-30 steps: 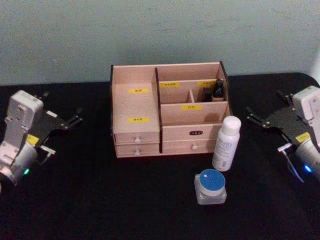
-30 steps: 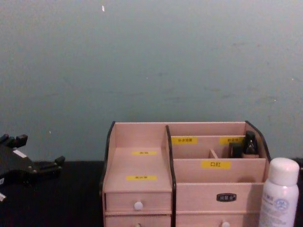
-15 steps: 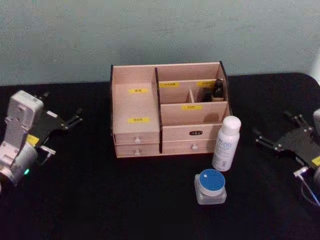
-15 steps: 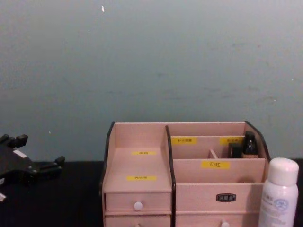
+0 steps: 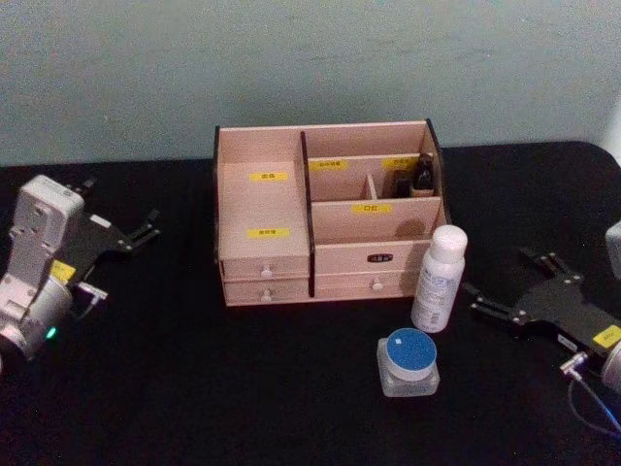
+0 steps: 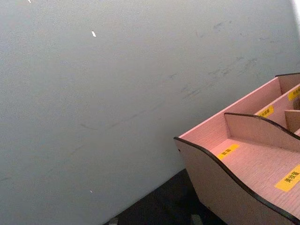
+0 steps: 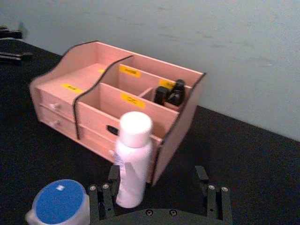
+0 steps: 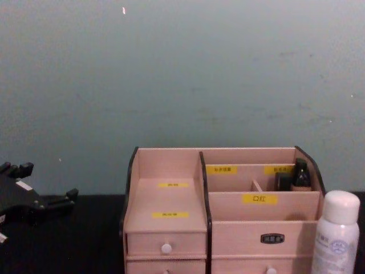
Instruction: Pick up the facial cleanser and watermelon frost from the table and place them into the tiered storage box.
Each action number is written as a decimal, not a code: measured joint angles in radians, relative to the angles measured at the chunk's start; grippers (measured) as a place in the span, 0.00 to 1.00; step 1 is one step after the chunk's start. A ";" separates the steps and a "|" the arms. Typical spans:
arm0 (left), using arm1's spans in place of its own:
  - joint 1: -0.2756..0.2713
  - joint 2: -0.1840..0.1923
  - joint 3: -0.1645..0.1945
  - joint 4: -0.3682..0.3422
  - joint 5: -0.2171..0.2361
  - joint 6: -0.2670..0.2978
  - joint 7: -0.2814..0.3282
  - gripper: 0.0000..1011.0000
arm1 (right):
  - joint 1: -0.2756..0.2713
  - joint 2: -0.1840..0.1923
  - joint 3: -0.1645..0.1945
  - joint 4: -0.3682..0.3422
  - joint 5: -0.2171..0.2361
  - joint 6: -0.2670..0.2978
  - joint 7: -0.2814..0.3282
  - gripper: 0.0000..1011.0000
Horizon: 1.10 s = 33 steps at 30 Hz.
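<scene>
A white bottle with a white cap (image 5: 439,279) stands upright just in front of the right end of the pink tiered storage box (image 5: 267,267). A clear jar with a blue lid (image 5: 408,361) sits closer to me. Which one is the facial cleanser and which the watermelon frost I cannot tell. My right gripper (image 5: 497,274) is open, low over the table, just right of the bottle and apart from it. The right wrist view has the bottle (image 7: 133,159) ahead of its fingers (image 7: 201,174) and the jar (image 7: 60,202) off to one side. My left gripper (image 5: 118,206) is open, parked at the table's left.
Small dark bottles (image 5: 422,173) stand in the box's back right compartment. The box (image 8: 165,240) rests on a black tablecloth (image 5: 243,388) against a pale green wall. Bare cloth lies in front of the box and between it and the left gripper (image 8: 48,181).
The right arm has swung leftward, from the table's far right to just beside the white bottle. The left arm, bottle, jar and box have not moved.
</scene>
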 joint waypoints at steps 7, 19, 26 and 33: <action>0.000 0.000 0.000 0.000 0.000 0.000 0.000 0.99 | 0.032 -0.038 -0.014 -0.009 0.005 0.076 0.008 0.99; 0.000 0.000 0.000 0.000 0.000 0.000 0.000 0.99 | 0.102 -0.108 -0.035 0.024 -0.006 0.146 0.022 0.99; 0.000 0.000 0.000 0.000 0.000 0.000 0.000 0.99 | 0.135 -0.136 -0.042 0.049 -0.016 0.192 0.038 0.99; 0.000 0.000 0.000 0.000 0.000 0.000 0.000 0.99 | 0.160 -0.160 -0.046 0.068 -0.025 0.224 0.059 0.99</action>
